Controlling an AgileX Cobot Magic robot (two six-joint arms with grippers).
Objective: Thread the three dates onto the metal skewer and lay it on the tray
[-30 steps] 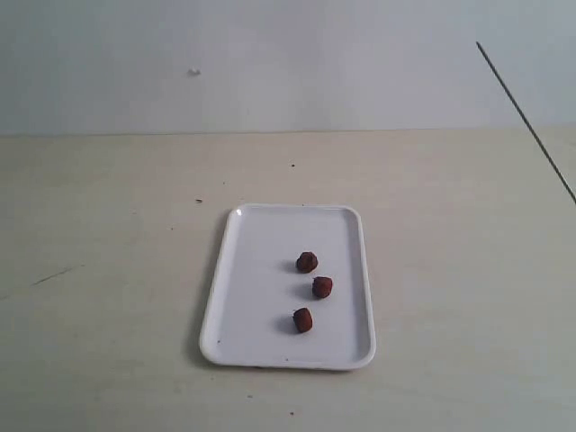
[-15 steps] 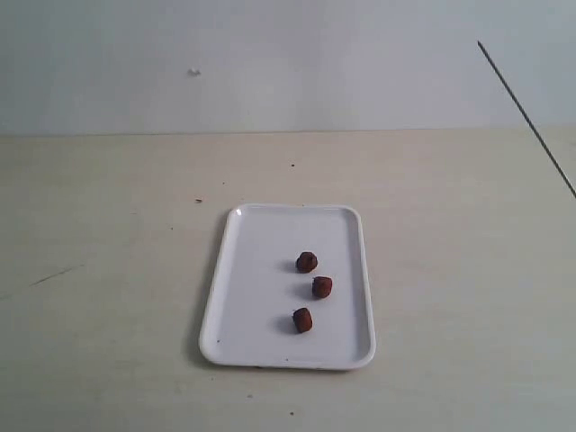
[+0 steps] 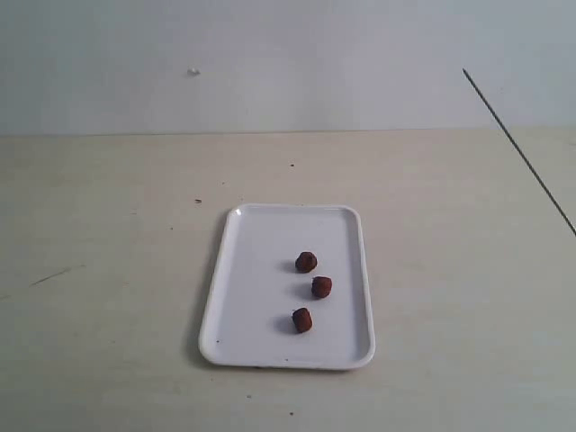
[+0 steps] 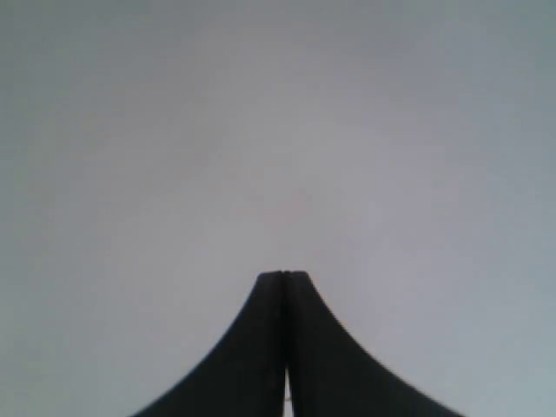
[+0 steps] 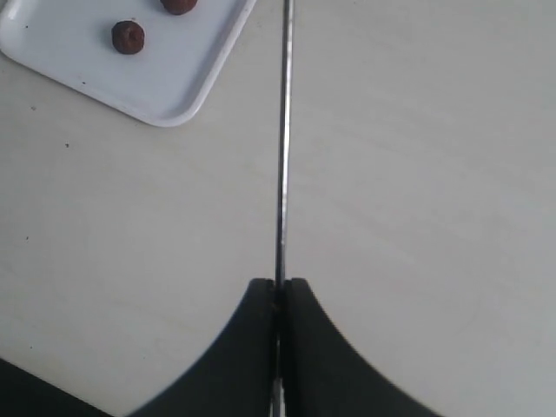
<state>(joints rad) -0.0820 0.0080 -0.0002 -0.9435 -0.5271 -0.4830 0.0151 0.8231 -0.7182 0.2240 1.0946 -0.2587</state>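
My right gripper (image 5: 278, 282) is pinched tight on the metal skewer (image 5: 282, 139), and the thin rod runs straight out from between my fingertips over the pale table (image 5: 417, 174). In the exterior view the rod is a slanted dark line at about 2 o'clock from the tray (image 3: 256, 288). Its free tip points toward 11 o'clock across the grey wall (image 3: 270, 63), and its other end leaves the picture toward 5 o'clock. It is well apart from the tray.

The three dates (image 3: 321, 287) lie loose on the white tray, none of them threaded yet. They form a short row just to the 3 o'clock side of its centre: one toward 12 o'clock, one in the middle (nudged a little further toward 3 o'clock) and one toward 6 o'clock. They sit near each other but do not touch.

My left gripper (image 4: 284, 274) has its fingers pressed flat together with nothing between them, facing a plain grey surface.
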